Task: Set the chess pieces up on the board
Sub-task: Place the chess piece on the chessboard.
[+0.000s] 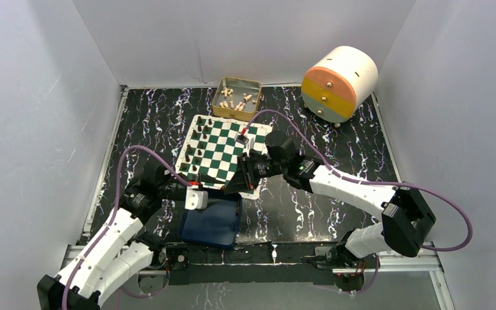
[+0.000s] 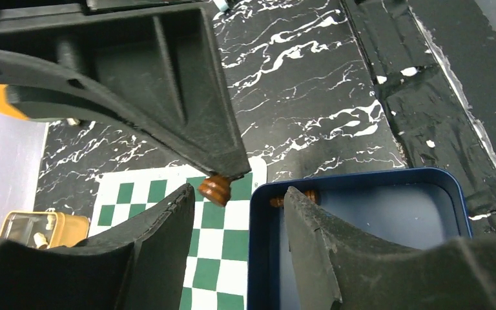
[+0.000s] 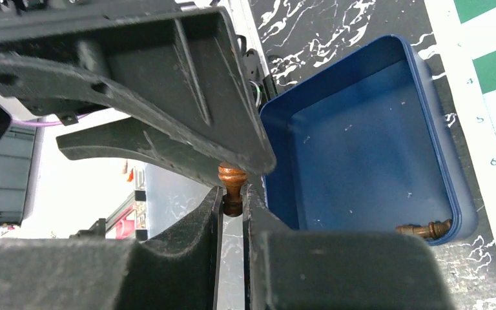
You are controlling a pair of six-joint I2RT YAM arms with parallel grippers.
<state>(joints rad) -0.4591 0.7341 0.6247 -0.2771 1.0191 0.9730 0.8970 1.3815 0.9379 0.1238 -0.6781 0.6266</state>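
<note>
Right pincer [image 3: 232, 201] is pressing together on a dark-brown piece [image 3: 232, 175], pinching it low on the stem, with the rounded end sticking out past the fingertips. Left pincer [image 2: 239, 194] is standing spread and gripping nothing. The piece is hanging in the mouth of its gap, very near one fingertip [image 2: 184, 197]; I cannot tell if they are touching.

Just beside both pincers, a blue tray [image 3: 361, 142] is sitting on the table [image 1: 310, 213], with a second brown piece [image 3: 426, 228] lying in its corner. Beyond the pincers the board [image 1: 223, 155] is lying flat, with a file of chess pieces [image 1: 196, 155] standing along its left side. Well past it, a gold tin [image 1: 237, 98] is holding cream pieces.

Risks, as judged:
- The grip is small and on turned wood. If the left finger is brushing the piece while either arm is pulling away, the piece could twist out and drop between tray and board, or roll.
- The two pincers are crowding each other, so a sideways move could knock them together.
- Lowering onto the board near the standing file could topple neighbours.

Pose: the right arm is reaching long and low across from its base towards the left, wrist turned to face the other arm. The left arm is bending at the elbow, forearm angling forward and right, wrist over the tray's far left corner.
</note>
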